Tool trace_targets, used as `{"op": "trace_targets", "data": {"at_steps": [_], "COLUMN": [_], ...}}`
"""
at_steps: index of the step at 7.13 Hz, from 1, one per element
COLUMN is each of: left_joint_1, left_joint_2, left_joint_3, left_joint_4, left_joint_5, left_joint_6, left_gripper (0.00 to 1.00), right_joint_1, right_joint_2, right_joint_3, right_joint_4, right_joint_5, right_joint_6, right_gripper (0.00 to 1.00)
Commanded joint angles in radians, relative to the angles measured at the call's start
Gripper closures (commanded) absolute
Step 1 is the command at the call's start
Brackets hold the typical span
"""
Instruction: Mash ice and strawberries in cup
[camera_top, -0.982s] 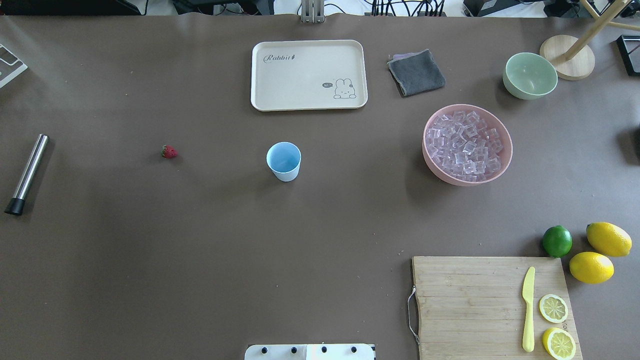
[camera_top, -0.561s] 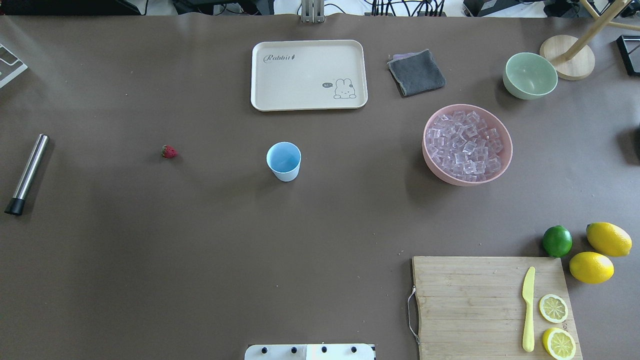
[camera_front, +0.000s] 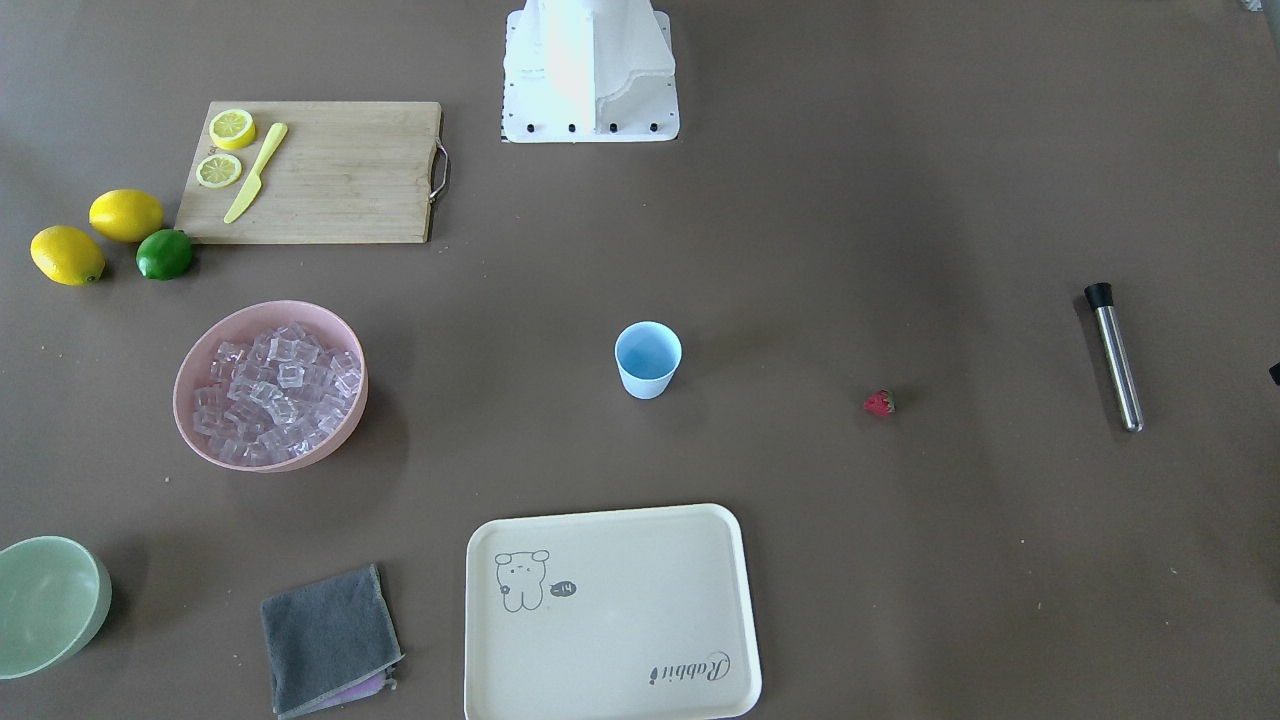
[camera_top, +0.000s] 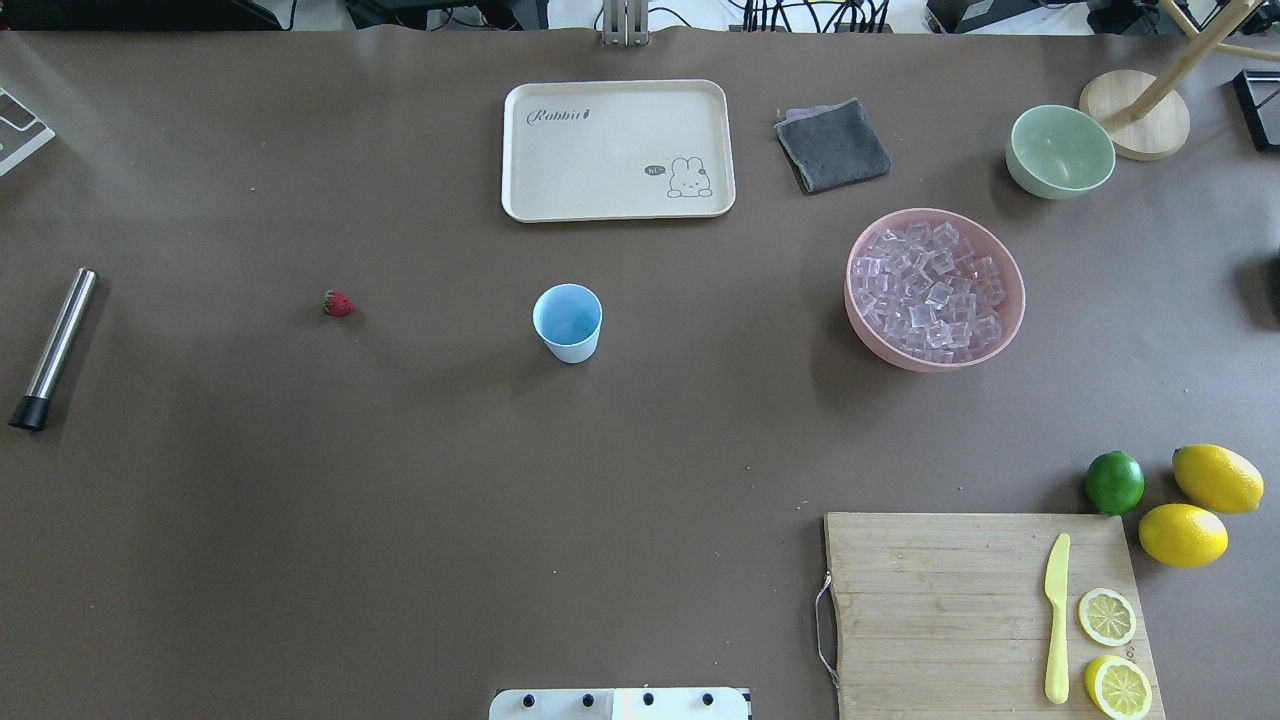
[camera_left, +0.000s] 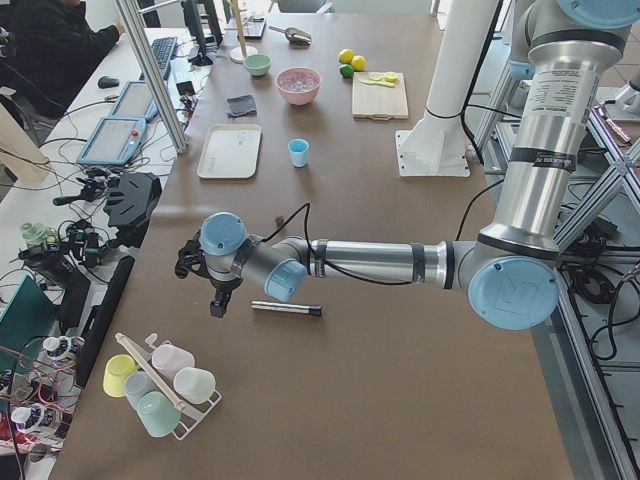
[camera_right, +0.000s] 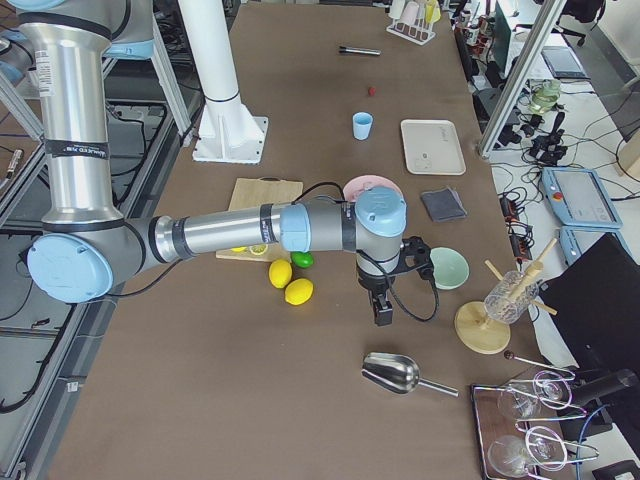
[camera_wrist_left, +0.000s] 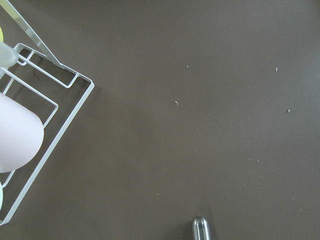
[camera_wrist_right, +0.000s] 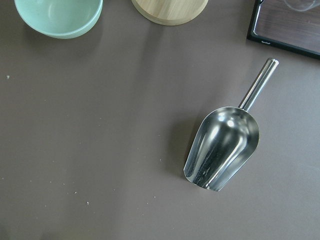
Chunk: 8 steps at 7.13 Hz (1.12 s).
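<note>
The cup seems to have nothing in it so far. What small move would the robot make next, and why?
Probably the right claw drops toward the metal scoop lying close below it. The cup looks empty, the ice sits in the pink bowl, and the strawberry lies on the table.

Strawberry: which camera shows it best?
Overhead exterior: the strawberry lies unobstructed, red body and green top visible, left of the cup. Front-facing shows it similarly; the side views show at most a distant speck; the wrist views miss it.
</note>
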Motion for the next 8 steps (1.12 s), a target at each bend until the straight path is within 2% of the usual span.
{"op": "trace_targets", "data": {"at_steps": [1, 5, 7, 8], "left_joint_1": [-0.035, -0.037, -0.049, -0.055], "left_joint_2": [0.001, 0.008, 0.008, 0.011], "left_joint_3": [-0.014, -0.017, -0.018, -0.028], "left_joint_4": [0.055, 0.054, 0.052, 0.052], "left_joint_5": [0.005, 0.007, 0.007, 0.007], "left_joint_6": [0.055, 0.057, 0.058, 0.058], "left_gripper": [0.02, 0.02, 0.02, 0.02], "right_joint_1": [0.000, -0.012, -0.114, -0.198], "right_joint_2": [0.001, 0.004, 0.065, 0.136], "right_joint_3": [0.000, -0.001, 0.000, 0.003], "right_joint_4": [0.000, 0.000, 0.003, 0.003], "right_joint_5": [0.000, -0.008, -0.049, -0.051], "right_joint_6": [0.000, 0.008, 0.169, 0.302], "right_gripper": [0.01, 0.01, 0.01, 0.01]}}
